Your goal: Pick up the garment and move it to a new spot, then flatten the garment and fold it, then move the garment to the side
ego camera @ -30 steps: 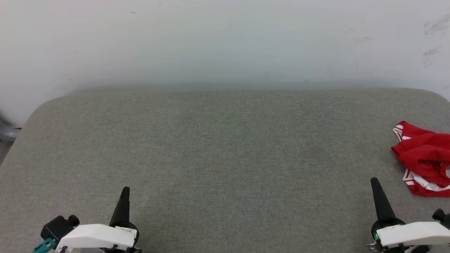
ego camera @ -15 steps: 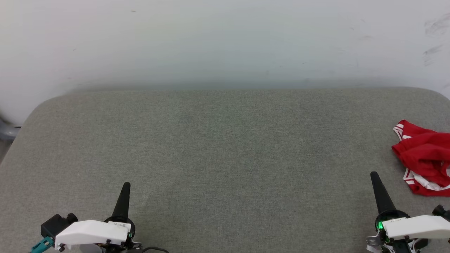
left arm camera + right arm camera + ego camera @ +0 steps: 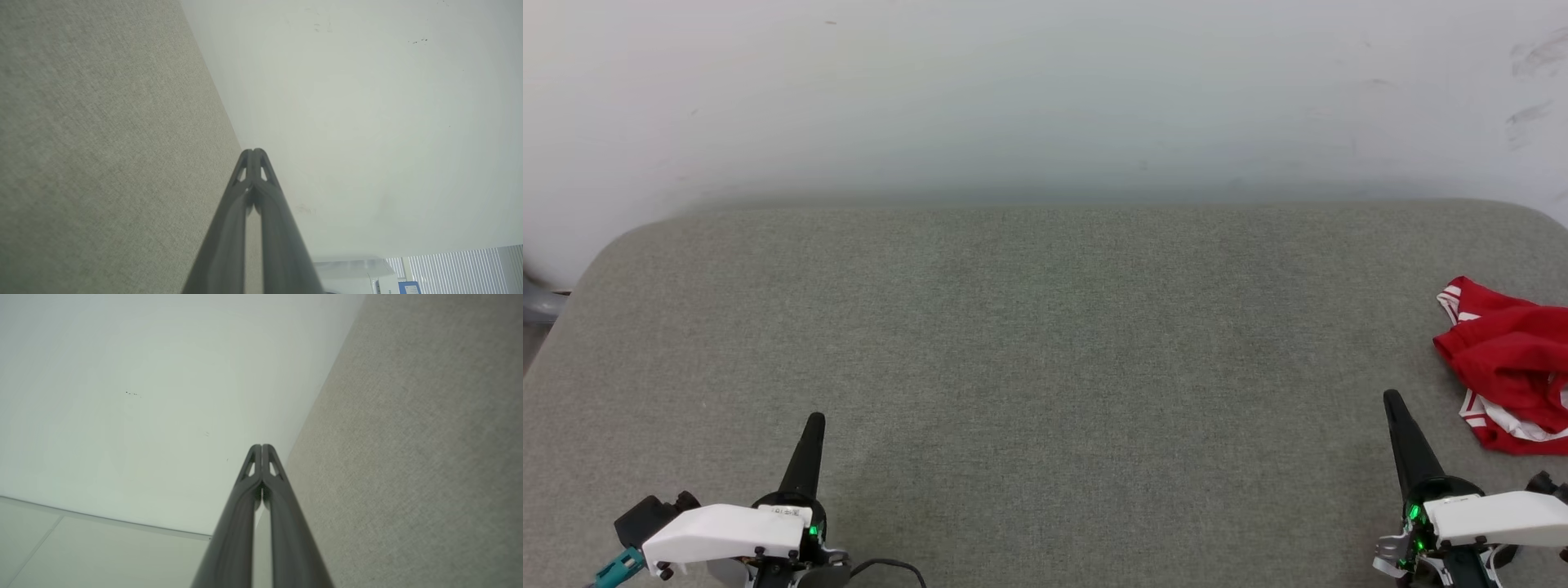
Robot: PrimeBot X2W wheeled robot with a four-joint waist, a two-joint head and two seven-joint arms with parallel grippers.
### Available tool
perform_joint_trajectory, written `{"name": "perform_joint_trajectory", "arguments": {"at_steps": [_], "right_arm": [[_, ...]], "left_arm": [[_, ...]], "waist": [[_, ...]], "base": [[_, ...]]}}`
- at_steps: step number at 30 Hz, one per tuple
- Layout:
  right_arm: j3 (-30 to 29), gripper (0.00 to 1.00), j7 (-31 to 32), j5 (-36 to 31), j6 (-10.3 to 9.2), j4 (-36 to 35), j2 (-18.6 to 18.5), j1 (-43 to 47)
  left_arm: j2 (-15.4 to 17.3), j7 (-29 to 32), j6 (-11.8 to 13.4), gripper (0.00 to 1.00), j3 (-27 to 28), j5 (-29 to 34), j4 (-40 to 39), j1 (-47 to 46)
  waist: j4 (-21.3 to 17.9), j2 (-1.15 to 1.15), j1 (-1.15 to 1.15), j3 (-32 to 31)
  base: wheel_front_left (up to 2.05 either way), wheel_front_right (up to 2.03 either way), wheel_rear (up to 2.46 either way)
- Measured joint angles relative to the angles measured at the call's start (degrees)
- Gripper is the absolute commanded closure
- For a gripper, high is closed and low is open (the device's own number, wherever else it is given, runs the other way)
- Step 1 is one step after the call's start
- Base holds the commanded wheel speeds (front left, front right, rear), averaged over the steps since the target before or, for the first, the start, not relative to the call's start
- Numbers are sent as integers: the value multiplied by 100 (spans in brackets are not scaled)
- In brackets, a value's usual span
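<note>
Pale wall [image 3: 1045, 98] closes the far side, scuffed toward its upper right. Grey cloth pad [image 3: 1045, 327] below it: wide, its far edge runs straight along the wall's foot, and both far corners are rounded. Its left edge slants away outboard of the left gripper [image 3: 814, 420].

Open cloth ahead of the left gripper as far as the wall, and inboard of it right across to the right gripper [image 3: 1393, 398]. Same ahead of the right gripper.

Garment [image 3: 1503, 367]: red heap on the pad, outboard of the right gripper and a little beyond its tip, near but apart. Well apart from the left gripper. Cut off by the head view's right edge. Bunched, so cannot tell which way collar or hem points. The part in sight runs longest near-to-far, roughly along the right gripper's fingers. Red-white striped trim at its far inboard corner and along its near edge; white cloth at the near end.

Left gripper: fingers pressed together tip to tip, pinching nothing, aimed at the wall, leaning slightly inboard. Right gripper: likewise, tips together, nothing between.
</note>
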Motion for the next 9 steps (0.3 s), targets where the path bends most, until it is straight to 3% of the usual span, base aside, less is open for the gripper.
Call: {"name": "perform_joint_trajectory", "arguments": {"at_steps": [9], "right_arm": [[-31,100,103,371,0,49,2,-96]], "left_arm": [[0,100,-33,100,36,-388,33,-83]], "waist": [[-3,0,0,16]], "base": [[0,0,0]]}}
